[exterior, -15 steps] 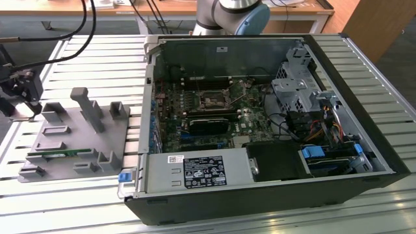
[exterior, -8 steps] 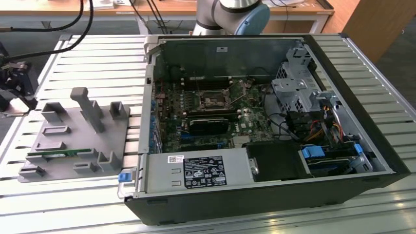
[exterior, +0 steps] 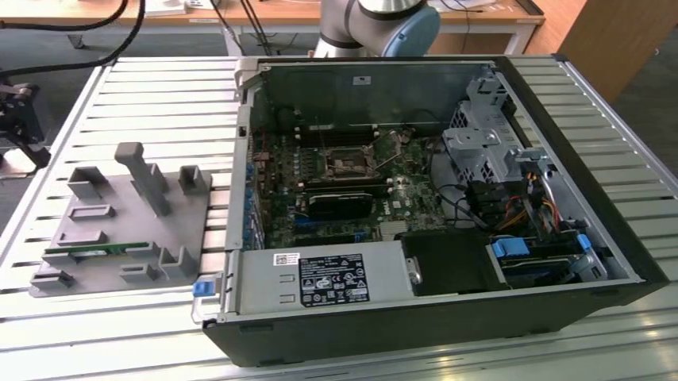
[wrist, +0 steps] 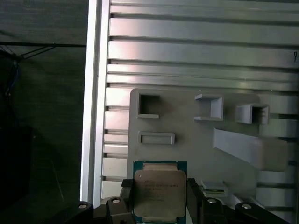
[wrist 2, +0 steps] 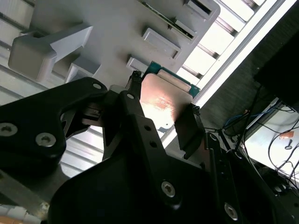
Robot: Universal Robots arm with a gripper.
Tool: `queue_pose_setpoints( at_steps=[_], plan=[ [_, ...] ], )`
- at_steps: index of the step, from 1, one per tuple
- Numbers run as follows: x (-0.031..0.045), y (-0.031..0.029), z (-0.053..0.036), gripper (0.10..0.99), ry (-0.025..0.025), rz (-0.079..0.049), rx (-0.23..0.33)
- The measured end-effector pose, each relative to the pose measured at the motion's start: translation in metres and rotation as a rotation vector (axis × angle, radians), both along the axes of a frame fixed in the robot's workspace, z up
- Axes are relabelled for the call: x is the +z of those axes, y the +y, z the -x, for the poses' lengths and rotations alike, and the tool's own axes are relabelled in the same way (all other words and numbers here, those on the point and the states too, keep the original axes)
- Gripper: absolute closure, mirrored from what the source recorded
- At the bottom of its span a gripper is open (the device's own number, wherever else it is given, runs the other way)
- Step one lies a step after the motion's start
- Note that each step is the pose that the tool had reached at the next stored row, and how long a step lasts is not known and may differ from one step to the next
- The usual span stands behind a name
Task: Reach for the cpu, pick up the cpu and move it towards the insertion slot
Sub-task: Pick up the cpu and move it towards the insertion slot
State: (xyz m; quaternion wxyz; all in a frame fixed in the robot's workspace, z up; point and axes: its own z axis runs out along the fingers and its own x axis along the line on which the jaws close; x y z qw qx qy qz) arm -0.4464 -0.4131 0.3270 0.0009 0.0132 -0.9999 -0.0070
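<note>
Pinching cpu (wrist: 159, 198) by opposite edges, gripper (wrist: 159, 183) left of grey tray (wrist: 187, 151); slot (exterior: 348, 164) at tray's 2 o'clock, exterior view.

Clamped, in both wrist views, on a small flat square cpu (wrist 2: 163, 100) (wrist: 159, 186) with a shiny silver metal top: a black two-fingered metal gripper (wrist 2: 161, 106) (wrist: 160, 198), jaws set at the chip's width. One black finger (wrist 2: 188, 128) (wrist: 193, 198) pressed against each of two opposite edges, the chip's silver top turned toward the camera in the first wrist view. Behind the fingers in the second wrist view, broad black linkage plates studded with silver screw heads, spreading out to either side. In the exterior view, at the far edge of the scene, a pale grey round arm joint (exterior: 360, 20) with a blue cap.
</note>
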Motion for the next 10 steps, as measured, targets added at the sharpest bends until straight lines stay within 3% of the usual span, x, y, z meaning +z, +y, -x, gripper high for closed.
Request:
queue_pose_setpoints(
  at_steps=[10],
  plan=[
    [0.0349,0.0014,0.0,0.549,-0.0001,0.004,0.0]
  ],
)
